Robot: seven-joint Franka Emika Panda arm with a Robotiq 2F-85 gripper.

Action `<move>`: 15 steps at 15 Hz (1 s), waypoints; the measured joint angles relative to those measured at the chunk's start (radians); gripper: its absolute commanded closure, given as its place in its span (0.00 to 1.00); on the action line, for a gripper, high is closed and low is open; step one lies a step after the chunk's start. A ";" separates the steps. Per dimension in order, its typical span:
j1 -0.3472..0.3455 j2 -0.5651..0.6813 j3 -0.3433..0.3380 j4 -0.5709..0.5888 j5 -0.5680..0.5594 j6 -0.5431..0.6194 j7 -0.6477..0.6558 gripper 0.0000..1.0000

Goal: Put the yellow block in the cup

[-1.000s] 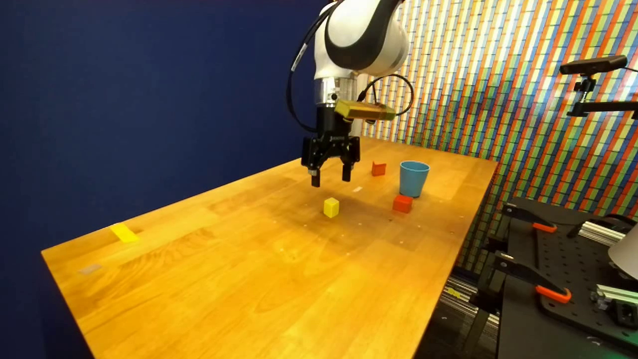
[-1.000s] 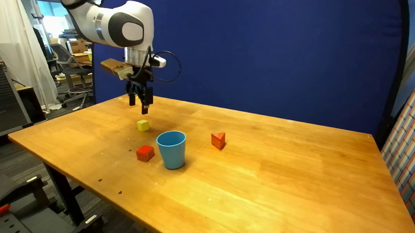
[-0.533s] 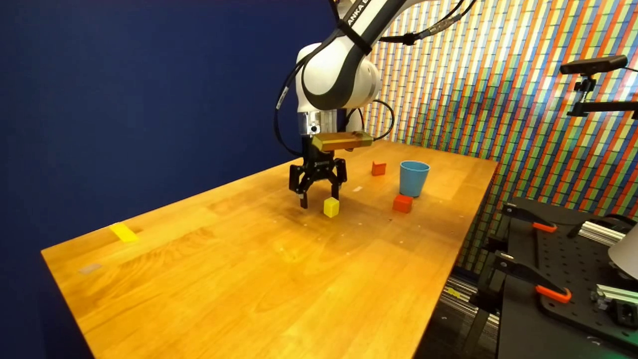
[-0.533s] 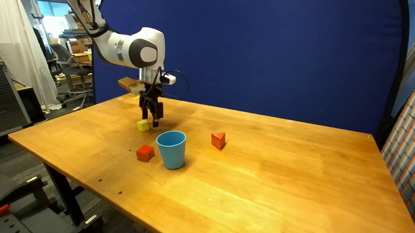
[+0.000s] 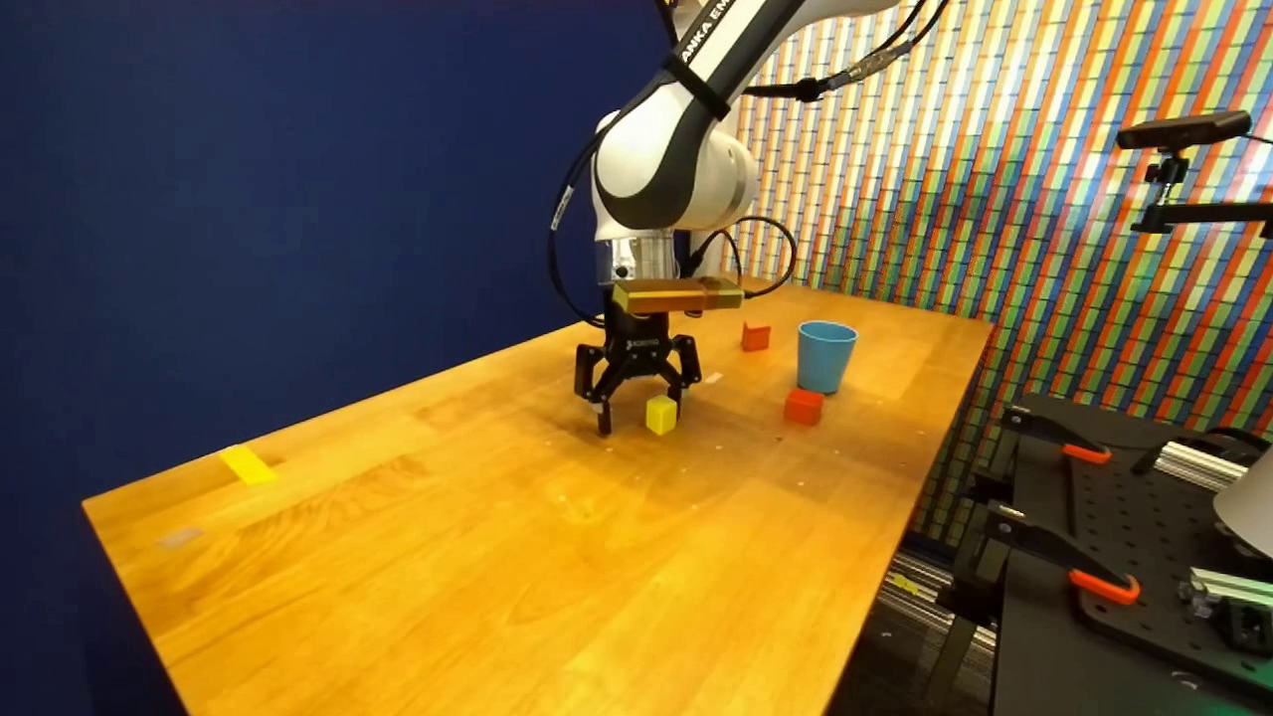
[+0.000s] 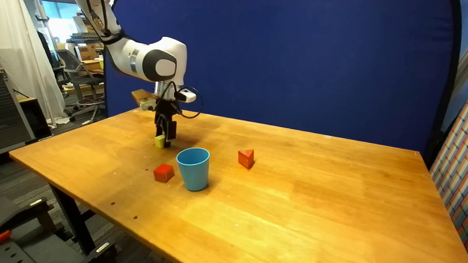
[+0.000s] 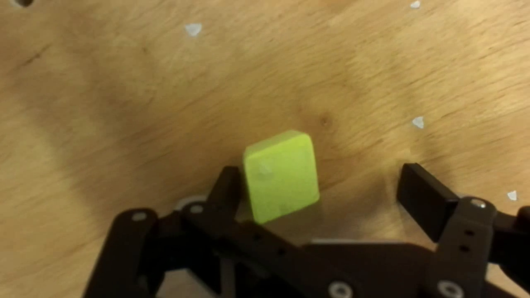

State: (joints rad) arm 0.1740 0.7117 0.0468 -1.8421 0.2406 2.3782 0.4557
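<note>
The yellow block [image 5: 660, 416] stands on the wooden table; it also shows in an exterior view [image 6: 159, 141], partly covered by a finger, and in the wrist view [image 7: 282, 178]. My gripper [image 7: 319, 178] is open and low over the table, with its fingertips on either side of the block. In the wrist view the block lies close to the left finger [image 7: 229, 188], and a wide gap separates it from the right finger [image 7: 426, 198]. Whether the left finger touches it I cannot tell. The light-blue cup [image 5: 823, 358] stands upright on the table, apart from the gripper, in both exterior views [image 6: 195, 175].
A red block [image 6: 163, 173] sits beside the cup. An orange-red triangular block [image 6: 246, 158] stands a little way from the cup. A flat yellow tape patch [image 5: 247, 464] lies near a table corner. A blue screen [image 6: 298, 63] stands behind the table.
My gripper has come down from above the table to the yellow block, its fingertips now near the table top. It has stayed open. The block, cup and other pieces have not visibly moved.
</note>
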 measured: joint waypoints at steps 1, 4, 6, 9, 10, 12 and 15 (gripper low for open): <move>0.001 -0.006 0.004 -0.012 0.016 0.004 0.013 0.26; 0.009 -0.028 0.005 -0.044 0.029 0.014 0.074 0.48; 0.015 -0.046 0.003 -0.063 0.030 0.029 0.118 0.64; 0.021 -0.068 -0.003 -0.093 0.030 0.046 0.166 0.86; 0.021 -0.075 -0.007 -0.100 0.030 0.046 0.174 0.91; 0.020 -0.086 -0.011 -0.111 0.030 0.046 0.182 0.89; -0.001 -0.117 -0.015 -0.135 0.033 0.046 0.182 0.89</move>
State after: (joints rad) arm 0.1725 0.5951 0.0323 -1.9770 0.2739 2.4245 0.6373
